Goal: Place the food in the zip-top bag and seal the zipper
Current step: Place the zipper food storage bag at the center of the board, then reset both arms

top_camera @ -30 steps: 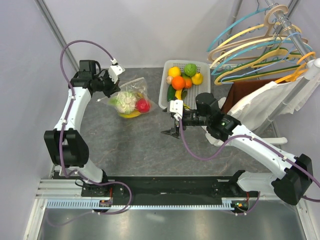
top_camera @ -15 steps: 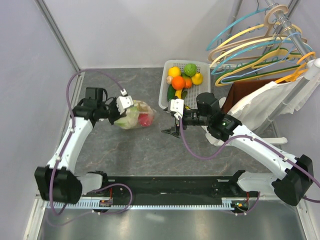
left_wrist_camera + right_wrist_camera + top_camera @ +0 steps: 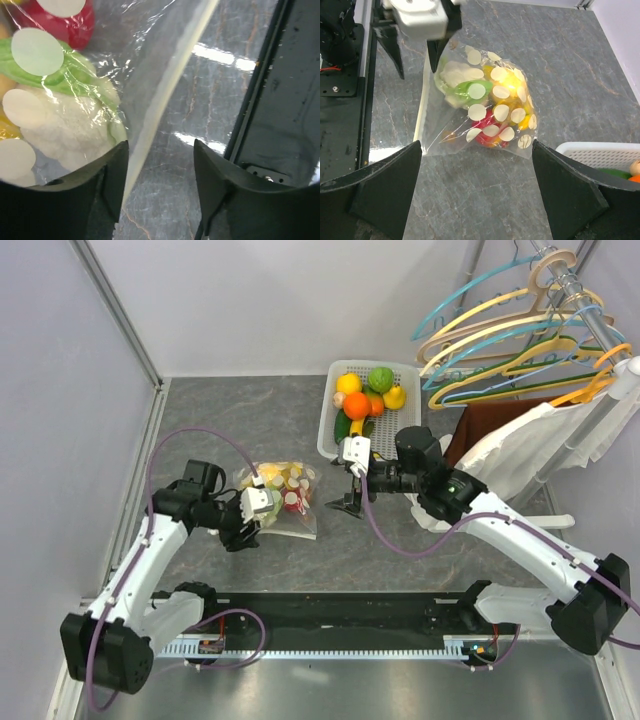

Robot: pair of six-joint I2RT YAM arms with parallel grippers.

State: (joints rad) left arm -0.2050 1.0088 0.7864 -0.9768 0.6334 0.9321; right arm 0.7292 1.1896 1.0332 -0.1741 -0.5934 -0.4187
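Bag [image 3: 485, 105], filled | zipper [image 3: 165, 85] at 6 o'clock edge | left gripper [image 3: 160, 145] parted, right gripper [image 3: 476, 147] wide, both empty | pinch strip squarely

My right gripper [image 3: 477, 142] hangs over the grey table [image 3: 570, 65], fingers [image 3: 380, 185] spread wide with nothing gripped. Below lies the zip-top bag [image 3: 447, 137] holding food [image 3: 507, 82]: pale cauliflower, green, yellow and red. Its zipper [image 3: 423, 107] runs beside the black base [image 3: 340, 100]. The left gripper [image 3: 416, 70] straddles the zipper's far end, its jaws apart. A white basket [image 3: 600, 149] peeks in.
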